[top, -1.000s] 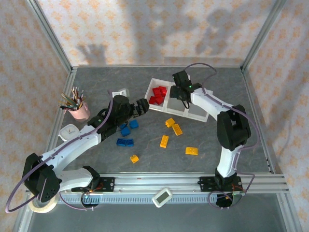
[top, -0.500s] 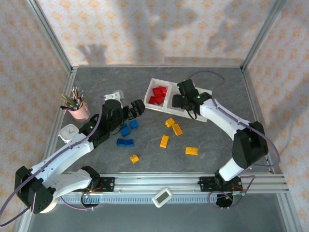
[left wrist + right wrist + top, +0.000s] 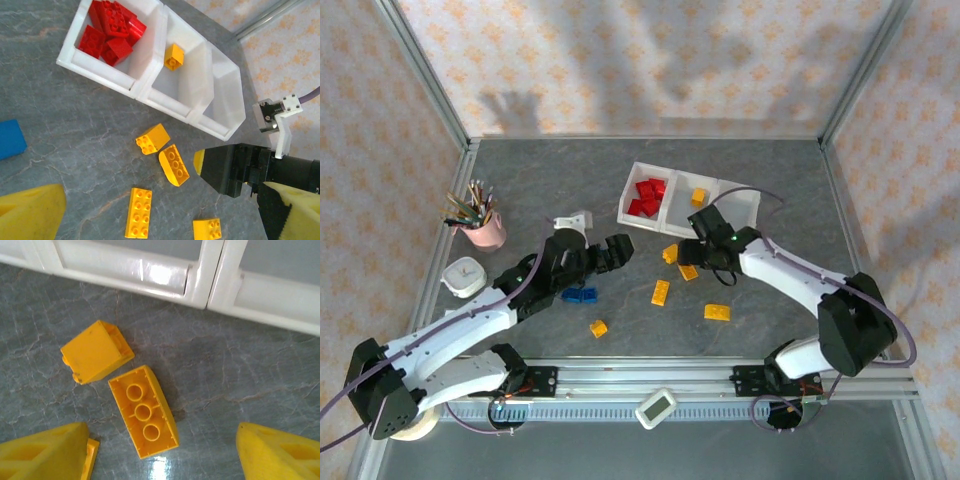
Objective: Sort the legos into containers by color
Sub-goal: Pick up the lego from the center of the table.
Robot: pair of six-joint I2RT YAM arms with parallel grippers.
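- The white three-compartment tray (image 3: 735,203) sits toward the back of the desk (image 3: 550,170). Its left compartment holds a heap of red bricks (image 3: 647,194), and the middle one holds a single yellow brick (image 3: 698,197).
- Just in front of the tray, loose yellow bricks (image 3: 661,292) lie scattered across the middle of the desk. A few blue bricks (image 3: 580,295) lie to their left, partly under the left arm.
- The right tool (image 3: 696,260) hangs low over the two yellow bricks nearest the tray wall. Its wrist camera shows the fingers (image 3: 45,452) spread wide and gripping nothing.
- An upturned brick (image 3: 143,412) lies untouched ahead of those fingers, with a sloped brick (image 3: 96,351) just beside it.
- From above, the upturned brick's hollow underside cannot be made out, but the right wrist camera shows it plainly.
- The left tool (image 3: 618,246) is also wide open and empty, near the blue bricks and close to the right tool.
- A pink cup of pencils (image 3: 480,228) and a white round gadget (image 3: 465,276) stand by the left frame, well apart from the bricks.
- There is open desk behind the left arm and along the right side.
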